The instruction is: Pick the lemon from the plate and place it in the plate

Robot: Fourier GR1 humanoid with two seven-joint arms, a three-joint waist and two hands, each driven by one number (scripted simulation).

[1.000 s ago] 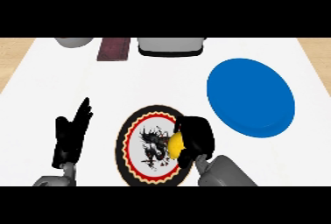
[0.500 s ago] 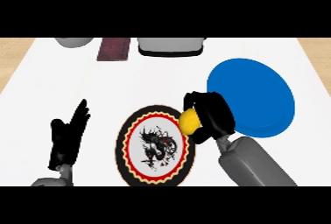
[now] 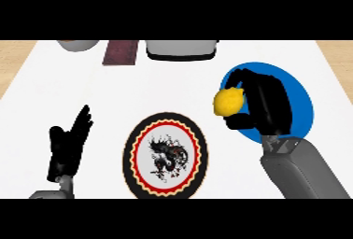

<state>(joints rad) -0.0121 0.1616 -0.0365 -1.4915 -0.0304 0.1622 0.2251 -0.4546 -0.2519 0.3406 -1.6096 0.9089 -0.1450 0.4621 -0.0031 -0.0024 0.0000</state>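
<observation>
Head view: 1x lemon [image 3: 228, 101], 2x plates [image 3: 131, 154] [image 3: 301, 105]

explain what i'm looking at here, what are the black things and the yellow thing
This single picture looks steeply down from the robot's head at a white counter. The black shapes are its two hands on grey forearms. The right hand is curled round a lemon, holding it at the left edge of a blue plate. The left hand rests open at the lower left, holding nothing. Between them lies a patterned plate. Along the far edge sit a small grey item, a dark red item and a large grey item, too cut off to name.
</observation>
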